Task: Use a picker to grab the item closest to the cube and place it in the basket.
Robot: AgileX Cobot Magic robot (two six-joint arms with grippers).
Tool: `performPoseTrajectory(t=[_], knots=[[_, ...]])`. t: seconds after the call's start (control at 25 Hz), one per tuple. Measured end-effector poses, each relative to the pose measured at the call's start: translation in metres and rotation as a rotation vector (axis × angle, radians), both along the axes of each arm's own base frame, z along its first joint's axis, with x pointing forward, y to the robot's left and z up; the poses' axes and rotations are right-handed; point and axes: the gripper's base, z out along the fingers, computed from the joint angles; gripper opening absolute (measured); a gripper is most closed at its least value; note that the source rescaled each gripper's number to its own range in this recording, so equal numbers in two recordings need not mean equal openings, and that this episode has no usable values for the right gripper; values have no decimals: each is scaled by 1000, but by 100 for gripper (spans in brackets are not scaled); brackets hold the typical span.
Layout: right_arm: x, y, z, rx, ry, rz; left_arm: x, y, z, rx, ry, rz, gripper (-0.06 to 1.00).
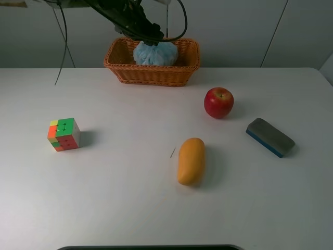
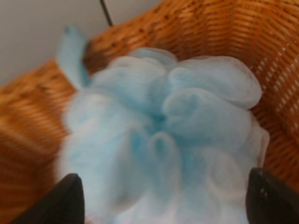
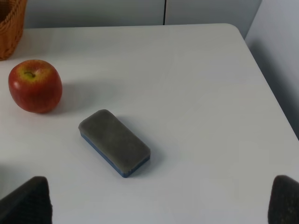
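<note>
Exterior high view, dial centred on the white table, 12 o'clock at the far edge. Nearest object: 1 yellow-orange mango at about 5 o'clock, lying flat with its long axis running roughly 6 to 12. At 9 o'clock, well apart from the mango: 1 multicoloured cube, green, red, orange and yellow faces showing, resting alone on the bare table. At about 4 o'clock, near the right edge: 1 eraser with a grey top and blue base, lying flat and skewed. At 2 o'clock: 1 red apple, upright, apart from both mango and eraser. At 12 o'clock, against the far edge: wicker basket. Task item, the blue mesh sponge, sits inside the basket, its top rising above the rim. Black left arm reaches in from 11 o'clock and ends directly over the sponge. Left wrist view: left gripper is spread wide, 2 dark fingers at opposite sides of the sponge, which fills the space between them, with basket weave all around it; cannot tell whether the pads touch the mesh. Right wrist view: right gripper is also spread wide, 2 dark fingers far apart with only bare table between them; it hangs above the table, looking onto the eraser, the apple and 1 corner of the basket.
</note>
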Motion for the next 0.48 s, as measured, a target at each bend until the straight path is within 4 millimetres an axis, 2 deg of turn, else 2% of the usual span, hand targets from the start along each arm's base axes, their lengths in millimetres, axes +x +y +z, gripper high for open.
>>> performPoseTrajectory(t=[0.12,0.24,0.36,0.48], knots=[[0,0,0,0,0,0,-23,16,71,9,-55,26,96],[0,0,0,0,0,0,-63,44,151,-6,-113,94,96],[0,0,0,0,0,0,-121,80,229,-7,-208,154,96],[0,0,0,0,0,0,-183,119,283,25,-275,223,96]])
